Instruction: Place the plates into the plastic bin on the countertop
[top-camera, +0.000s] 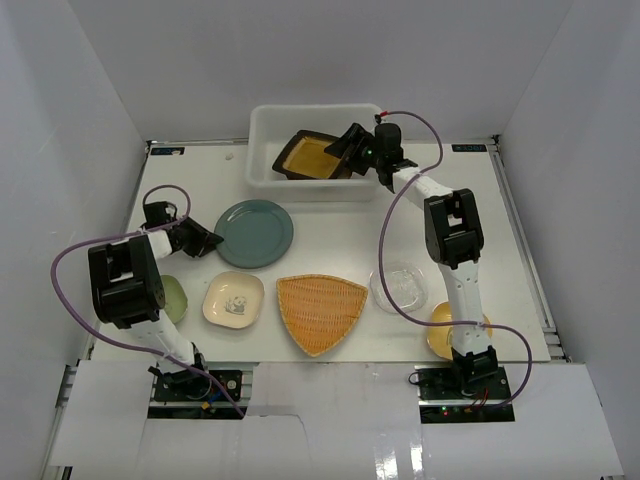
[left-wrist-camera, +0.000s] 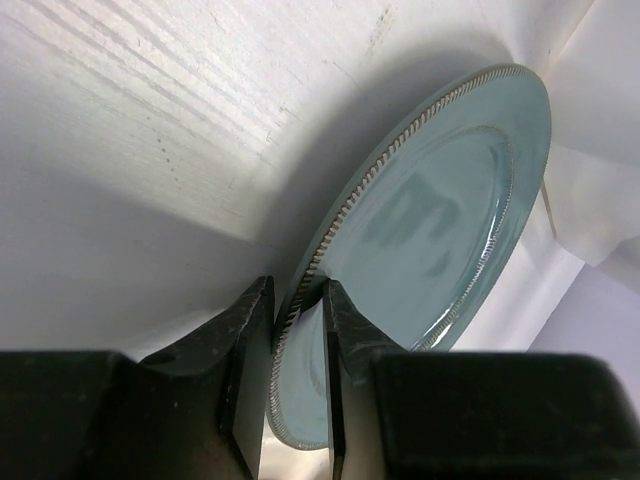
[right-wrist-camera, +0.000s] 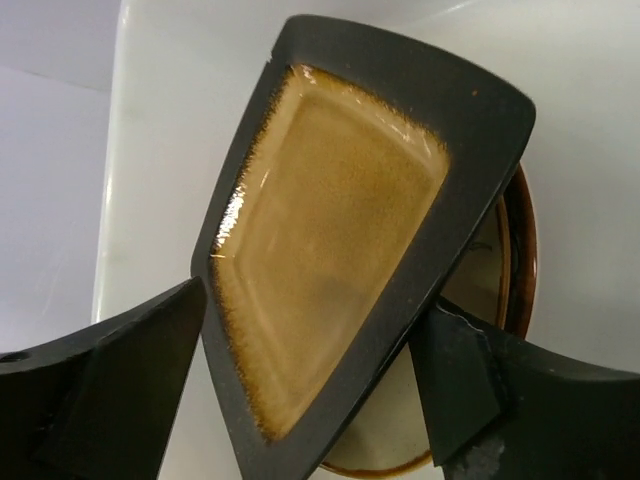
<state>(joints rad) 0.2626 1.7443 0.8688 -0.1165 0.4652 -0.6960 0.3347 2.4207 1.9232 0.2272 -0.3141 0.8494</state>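
Observation:
A round teal plate (top-camera: 255, 233) (left-wrist-camera: 440, 210) lies on the countertop (top-camera: 330, 225). My left gripper (top-camera: 203, 240) (left-wrist-camera: 298, 285) is narrowly open and straddles the plate's beaded left rim, one finger over the plate and one outside it. In the plastic bin (top-camera: 268, 150) (right-wrist-camera: 150, 120) at the back, a black-amber square plate (top-camera: 310, 155) (right-wrist-camera: 330, 240) rests on a brown-rimmed round plate (right-wrist-camera: 518, 250). My right gripper (top-camera: 352, 146) (right-wrist-camera: 310, 300) hangs open just above the square plate, its fingers wide apart on either side and gripping nothing.
Along the near side of the countertop lie a green plate (top-camera: 173, 298), a cream dish (top-camera: 233, 300), an orange woven fan (top-camera: 320, 312), a clear glass plate (top-camera: 400, 287) and a yellow plate (top-camera: 438, 332). White walls close in the left, back and right.

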